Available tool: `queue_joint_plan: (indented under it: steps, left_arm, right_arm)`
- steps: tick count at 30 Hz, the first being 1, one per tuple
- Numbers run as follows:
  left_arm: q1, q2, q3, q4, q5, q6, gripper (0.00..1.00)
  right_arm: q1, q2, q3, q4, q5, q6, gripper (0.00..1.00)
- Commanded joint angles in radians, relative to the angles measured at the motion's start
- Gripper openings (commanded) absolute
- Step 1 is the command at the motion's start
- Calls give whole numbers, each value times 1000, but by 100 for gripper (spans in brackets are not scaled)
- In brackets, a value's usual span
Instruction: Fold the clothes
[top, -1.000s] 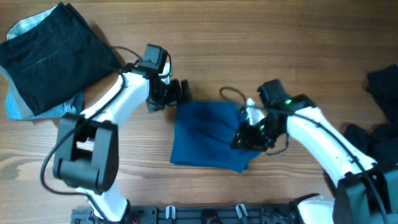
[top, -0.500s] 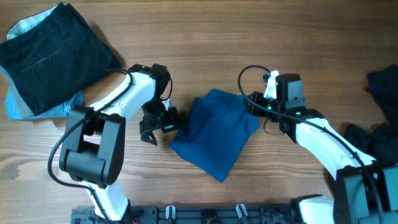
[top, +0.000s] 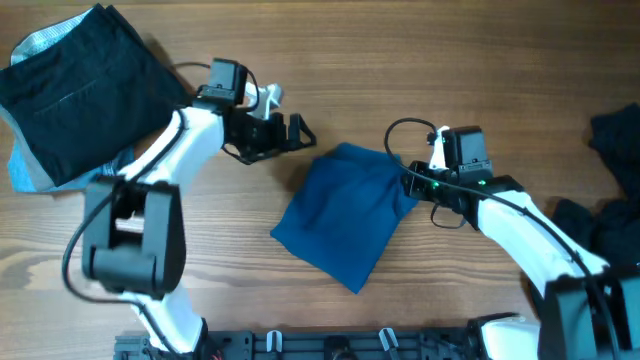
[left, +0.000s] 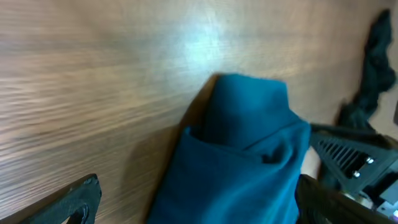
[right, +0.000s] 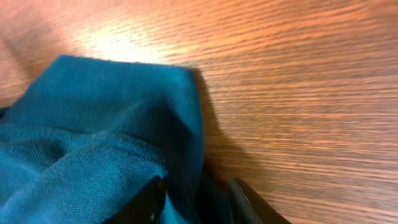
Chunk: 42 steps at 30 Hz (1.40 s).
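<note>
At the middle of the wooden table (top: 420, 60), grips the blue cloth (top: 340, 215) by its right edge with the right gripper (top: 412, 186). Has that gripper's fingers (right: 153, 200) drawn close onto a bunched fold of the fabric, pressed between them in the right wrist view. Shows the cloth folded over and rumpled, lying askew, with one corner pointing to the near side and a soft hump along the far edge. Holds the left gripper (top: 285, 140) near the cloth's far left corner, apart from it and not touching. Has that gripper spread wide, with nothing in it. Puts its two finger ends at opposite lower corners of the left wrist view, with bare wood and the blue fabric in between and the right arm's black gripper at the cloth's right edge. Leaves a black garment (top: 85, 90) at the far left of the table, spread over a light blue piece (top: 25, 170) that peeks out at its left and near edges. Leaves a heap of dark clothes (top: 612, 140) at the right edge, well apart from the blue cloth.
</note>
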Motion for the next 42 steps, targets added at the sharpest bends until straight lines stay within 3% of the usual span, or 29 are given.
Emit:
queue_joint_plan:
  steps: [1, 5, 6, 7, 8, 9, 11, 15, 18, 20, 25, 28, 31, 36, 39, 42]
  left_arm:
    - [-50, 136, 1, 4, 200, 34, 100]
    - [-208, 209, 1, -18, 174, 33, 98]
    - [-234, 208, 1, -17, 136, 33, 89]
    - [-247, 208, 2, -12, 126, 32, 71]
    - [-247, 208, 2, 1, 122, 32, 31]
    - [-232, 206, 8, 8, 98, 25, 4]
    - [-198, 198, 40, -1, 33, 25, 4]
    - [-94, 51, 198, -84, -261, 26, 4]
    - [-9, -72, 241, -71, -349, 26, 4]
    - [73, -148, 242, -8, -497, 26, 4]
    - [243, -170, 242, 251, -673, 26, 4]
    - [354, -170, 242, 426, -685, 25, 4]
    - [421, -170, 242, 425, -684, 25, 4]
    - [425, -170, 242, 385, -608, -5, 4]
    - [425, -170, 242, 387, -511, -58, 4]
    - [405, -170, 242, 358, -319, -67, 4]
  right_arm:
    - [0, -128, 11, -8, 68, -4, 43]
    - [0, -233, 11, -48, 85, -6, 45]
    - [0, -245, 11, -65, 98, -8, 45]
    - [0, -253, 11, -83, 102, -20, 45]
    - [0, -257, 11, -98, 102, -29, 45]
    - [0, -257, 11, -108, 102, -29, 45]
    - [0, -257, 11, -117, 102, -30, 45]
    - [0, -257, 11, -118, 102, -29, 45]
    - [0, -257, 11, -126, 108, -29, 45]
    - [0, -257, 11, -141, 120, -29, 45]
    - [0, -257, 11, -168, 121, -29, 45]
    - [0, -257, 11, -178, 121, -29, 45]
    - [0, -257, 11, -177, 121, -28, 45]
    - [0, -257, 11, -178, 120, -27, 45]
    - [0, -257, 11, -177, 121, -27, 45]
    - [0, -257, 11, -177, 121, -27, 45]
